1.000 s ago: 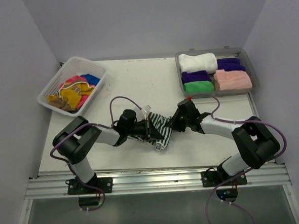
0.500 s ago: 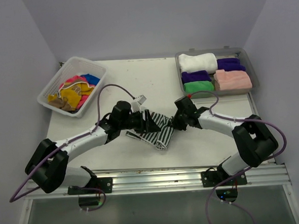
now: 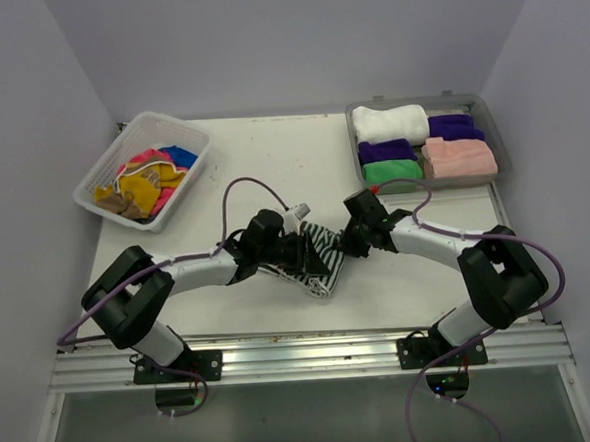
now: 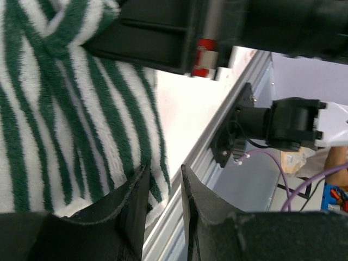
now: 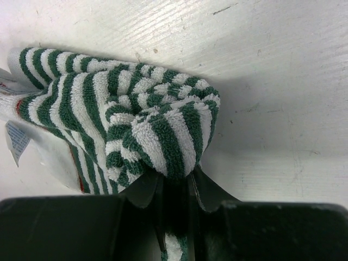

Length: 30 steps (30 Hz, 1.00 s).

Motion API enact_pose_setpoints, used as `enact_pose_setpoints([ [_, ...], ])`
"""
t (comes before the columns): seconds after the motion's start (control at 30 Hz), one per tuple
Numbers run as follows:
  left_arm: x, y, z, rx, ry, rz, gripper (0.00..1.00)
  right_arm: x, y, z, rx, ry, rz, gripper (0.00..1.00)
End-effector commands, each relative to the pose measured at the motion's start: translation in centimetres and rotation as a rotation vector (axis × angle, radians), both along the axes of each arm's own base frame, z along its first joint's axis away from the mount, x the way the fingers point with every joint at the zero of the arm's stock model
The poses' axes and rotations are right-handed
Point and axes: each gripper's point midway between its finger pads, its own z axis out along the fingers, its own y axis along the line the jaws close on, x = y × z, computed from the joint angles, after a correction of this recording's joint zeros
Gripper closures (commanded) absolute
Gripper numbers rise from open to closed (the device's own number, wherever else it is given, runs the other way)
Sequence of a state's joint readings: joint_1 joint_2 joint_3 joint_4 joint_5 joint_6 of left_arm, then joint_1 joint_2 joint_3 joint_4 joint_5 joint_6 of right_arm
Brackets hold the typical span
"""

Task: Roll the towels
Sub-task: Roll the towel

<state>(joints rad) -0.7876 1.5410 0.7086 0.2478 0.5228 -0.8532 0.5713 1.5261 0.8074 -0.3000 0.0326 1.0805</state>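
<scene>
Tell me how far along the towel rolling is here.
Done: five rolled towels sit in the grey tray. In hand: the green-and-white striped towel, partly rolled on the table, pinched by the right gripper, left gripper at it. Left: loose towels in the white basket.

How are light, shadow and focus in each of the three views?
Top view: even soft light, all sharp, faint shadows on the table. Left wrist: the towel is crisp, the table beside it is washed out white, the jaws nearly black. Right wrist: towel loops sharp, a soft shadow on the table to its right.
</scene>
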Motion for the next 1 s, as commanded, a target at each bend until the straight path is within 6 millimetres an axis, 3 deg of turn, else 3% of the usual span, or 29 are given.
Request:
enact_pose_setpoints([
  [0.0, 1.2, -0.2, -1.9, 0.024, -0.027, 0.024, 0.68, -1.8, -2.6, -1.9, -0.125, 0.076, -0.029, 1.00],
  [0.07, 1.1, 0.0, -4.0, 0.065, 0.001, 0.026, 0.69, -2.0, -2.7, -1.9, -0.125, 0.081, -0.034, 1.00],
  [0.2, 1.6, 0.4, -5.1, 0.122, -0.008, 0.037, 0.72, -2.2, -3.3, -1.9, -0.150, 0.091, -0.058, 1.00],
  [0.3, 2.0, 1.8, -4.2, 0.219, -0.053, 0.066, 0.71, -2.5, -3.7, -1.8, -0.167, 0.107, -0.075, 1.00],
  [0.37, 3.3, 2.1, -2.7, 0.266, -0.119, 0.112, 0.69, -2.7, -3.9, -1.7, -0.181, 0.123, -0.082, 1.00],
  [0.4, 2.9, 3.2, -2.5, 0.326, -0.128, 0.109, 0.63, -2.8, -3.9, -1.7, -0.186, 0.134, -0.087, 1.00],
  [0.47, 3.7, 3.1, -0.9, 0.384, -0.216, 0.144, 0.54, -2.7, -3.7, -1.5, -0.181, 0.137, -0.091, 1.00],
  [0.5, 3.6, 3.1, -0.6, 0.411, -0.253, 0.133, 0.40, -2.8, -3.6, -1.8, -0.187, 0.148, -0.097, 1.00],
  [0.6, 2.5, 2.3, 0.0, 0.466, -0.324, 0.098, 0.26, -3.2, -4.0, -2.1, -0.228, 0.194, -0.110, 1.00],
  [0.83, 0.1, 0.6, -0.5, 0.581, -0.493, 0.080, 0.24, -3.5, -3.6, -2.1, -0.215, 0.226, -0.116, 1.00],
  [0.97, -0.1, 0.3, -0.8, 0.601, -0.550, 0.100, 0.24, -3.3, -3.4, -1.8, -0.203, 0.215, -0.117, 1.00],
])
